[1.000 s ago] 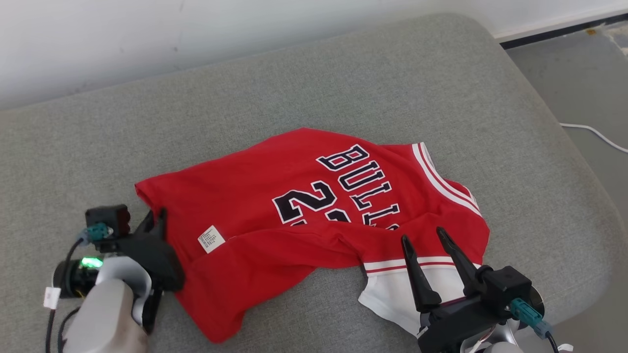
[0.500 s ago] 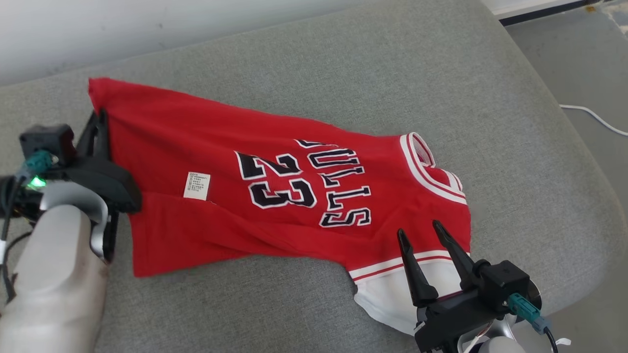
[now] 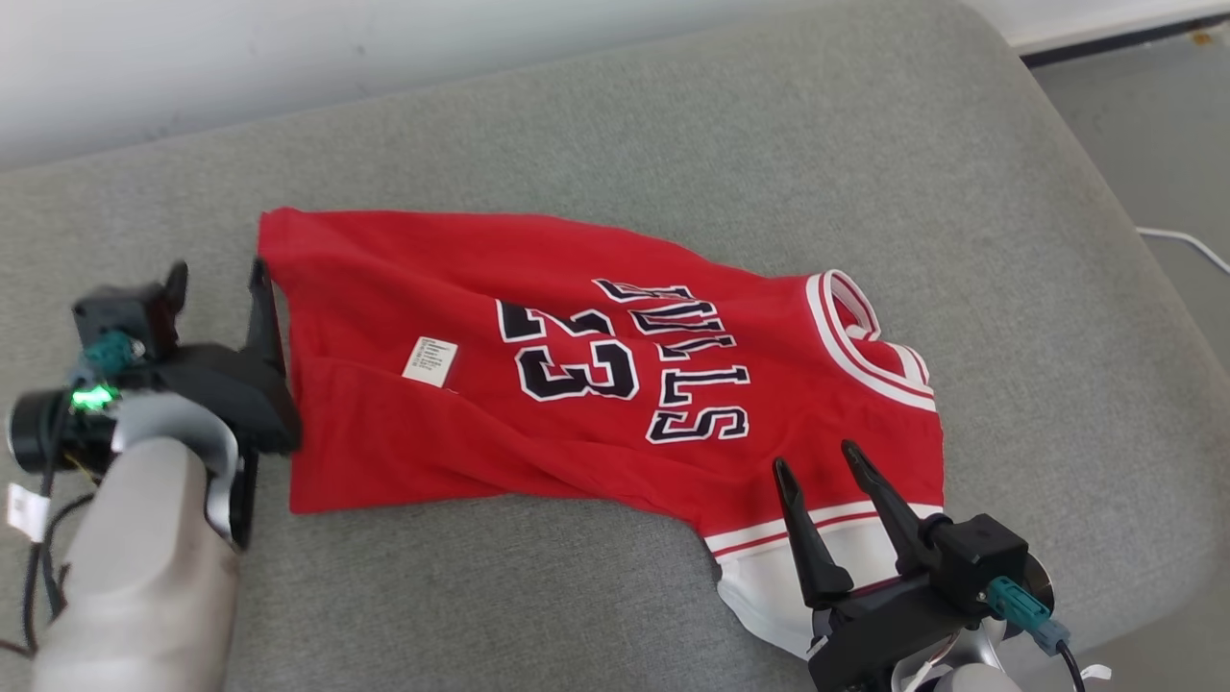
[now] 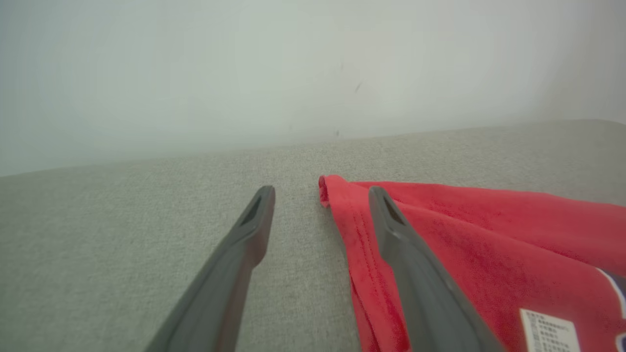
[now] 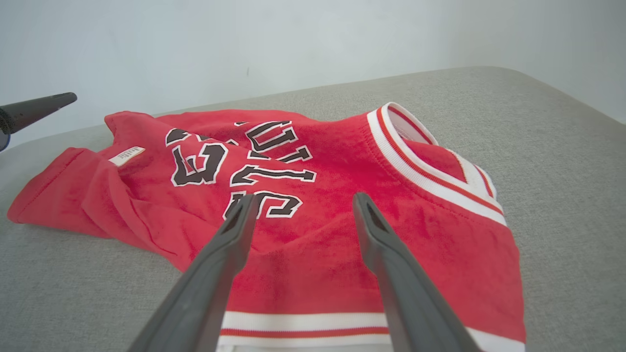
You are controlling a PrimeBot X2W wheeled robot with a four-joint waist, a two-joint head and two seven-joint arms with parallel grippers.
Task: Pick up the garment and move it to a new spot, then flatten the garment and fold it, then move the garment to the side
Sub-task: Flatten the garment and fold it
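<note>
Both hands stand open and empty: the left hand (image 3: 219,286) has just dropped the hem, while the right hand (image 3: 815,459) hovers over the shirt (image 3: 404,432), now stretched on the cushion (image 3: 673,144), likely ready for smoothing.

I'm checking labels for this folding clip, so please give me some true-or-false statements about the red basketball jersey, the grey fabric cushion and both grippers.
1. The red basketball jersey lies on the grey fabric cushion. True.
2. The left gripper is shut on the jersey's hem. False: its fingers stand apart, one over the hem, one over the cushion.
3. The right gripper is open. True.
4. The jersey's number reads 45. False: it reads 23.
5. A small white label sits on the jersey. True.
</note>
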